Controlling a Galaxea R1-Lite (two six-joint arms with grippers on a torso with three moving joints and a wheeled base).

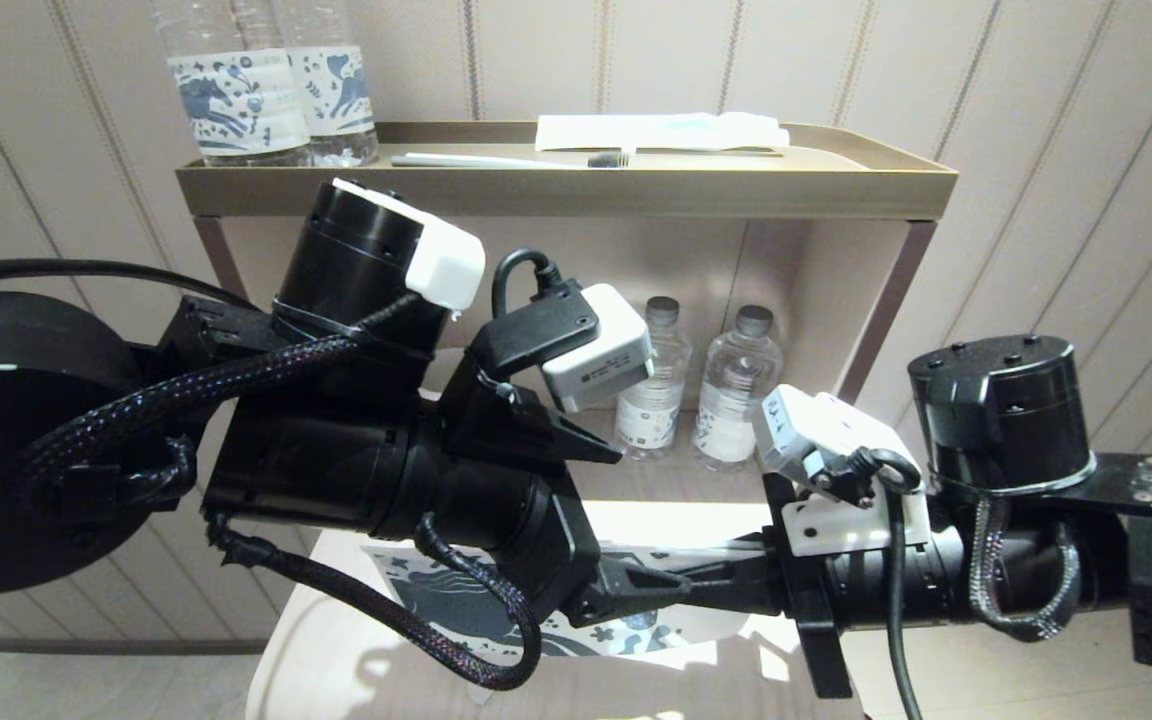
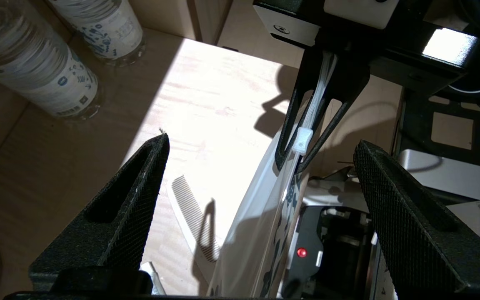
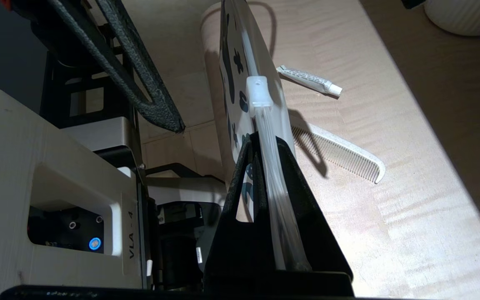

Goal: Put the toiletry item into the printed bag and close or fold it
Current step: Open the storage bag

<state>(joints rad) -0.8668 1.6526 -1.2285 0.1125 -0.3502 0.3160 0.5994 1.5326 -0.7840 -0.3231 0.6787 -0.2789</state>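
The printed bag (image 3: 231,62) is held up on edge above the wooden table, horse print facing away from the comb. My right gripper (image 3: 265,141) is shut on the bag's clear zip strip, just behind the white slider (image 3: 258,91). The white comb (image 3: 340,154) lies flat on the table beside the bag, outside it. My left gripper (image 2: 261,146) is open, its two fingers astride the bag (image 2: 256,216) without touching it; the comb (image 2: 194,208) lies below one finger. In the head view the two grippers (image 1: 654,520) (image 1: 711,572) meet over the bag (image 1: 446,600).
A small toothpaste tube (image 3: 311,80) lies near the comb, and a white ribbed cup (image 3: 465,12) stands further off. Two small bottles (image 1: 651,390) stand at the back under the shelf tray (image 1: 566,190), which carries large bottles (image 1: 236,90), a toothbrush (image 1: 506,160) and a flat packet (image 1: 656,130).
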